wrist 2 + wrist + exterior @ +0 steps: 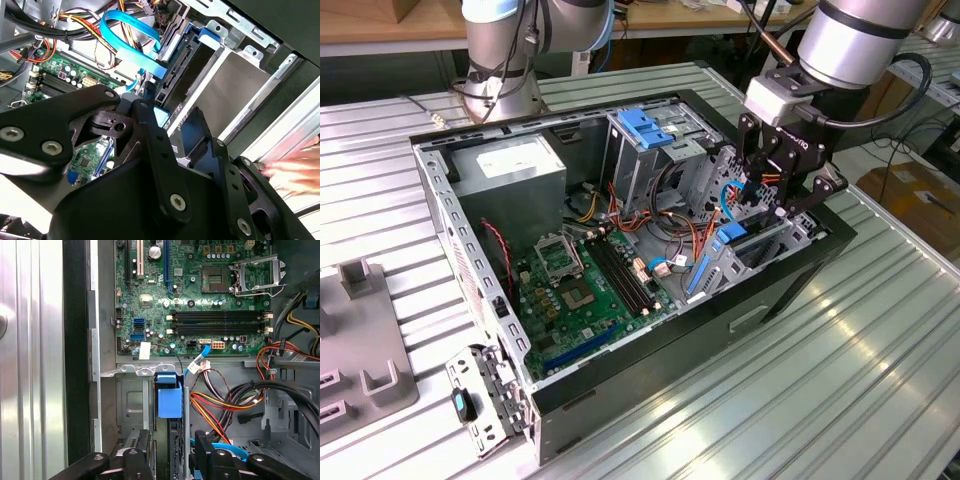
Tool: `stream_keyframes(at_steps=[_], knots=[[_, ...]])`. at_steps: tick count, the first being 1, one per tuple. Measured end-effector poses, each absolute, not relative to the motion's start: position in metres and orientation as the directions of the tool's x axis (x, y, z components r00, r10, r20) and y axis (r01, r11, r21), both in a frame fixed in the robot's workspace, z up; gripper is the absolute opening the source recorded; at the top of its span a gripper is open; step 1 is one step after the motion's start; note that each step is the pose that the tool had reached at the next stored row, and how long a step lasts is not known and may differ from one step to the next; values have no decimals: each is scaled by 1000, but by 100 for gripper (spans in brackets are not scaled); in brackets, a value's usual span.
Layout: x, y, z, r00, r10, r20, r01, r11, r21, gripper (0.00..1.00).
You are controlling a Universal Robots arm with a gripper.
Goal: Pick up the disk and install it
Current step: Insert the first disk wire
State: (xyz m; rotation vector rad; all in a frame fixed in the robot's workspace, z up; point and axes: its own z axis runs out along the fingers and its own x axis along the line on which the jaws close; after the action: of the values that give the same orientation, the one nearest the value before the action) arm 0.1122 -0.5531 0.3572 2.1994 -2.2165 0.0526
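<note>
The disk (pixel 730 238) stands on edge in the drive bay at the end of the open computer case (pixel 448 215) on the exterior view's right, its blue carrier rail uppermost. In the first wrist view, the disk (pixel 169 399) shows as a blue tab with a dark edge running back between my fingers. Its connector edge, the disk (pixel 176 72) seen from the side, sits by the blue cable (pixel 127 40). My gripper (pixel 775 205) hangs just over the bay. In the first wrist view, the gripper (pixel 171 452) is open, one finger on each side of the disk with gaps showing.
The motherboard (pixel 585 285) lies on the case floor, with the power supply (pixel 510 165) at the back. A tall metal drive cage with a blue bracket (pixel 645 125) stands beside the bay. Bundled wires (pixel 225 400) crowd the bay. A grey fixture (pixel 360 340) sits on the table at the exterior view's left.
</note>
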Motion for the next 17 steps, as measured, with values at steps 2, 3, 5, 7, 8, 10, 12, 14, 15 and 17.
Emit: stream_keyframes(at_steps=[2,3,5,7,8,10,12,14,15,17], knots=[[112,-553,357,-8,-999,37,-1000,8,-11,49],[112,-553,357,-8,-999,37,-1000,8,-11,49],[112,-553,357,-8,-999,37,-1000,8,-11,49],[112,-553,357,-8,-999,37,-1000,8,-11,49],[112,-553,357,-8,-999,37,-1000,8,-11,49],[113,-553,357,-8,-999,37,-1000,7,-11,49],[115,-553,357,-8,-999,37,-1000,8,-11,49],[117,-553,357,-8,-999,37,-1000,8,-11,49],[118,-553,357,-8,-999,37,-1000,8,-11,49],[118,-552,359,-8,-999,37,-1000,7,-11,49]])
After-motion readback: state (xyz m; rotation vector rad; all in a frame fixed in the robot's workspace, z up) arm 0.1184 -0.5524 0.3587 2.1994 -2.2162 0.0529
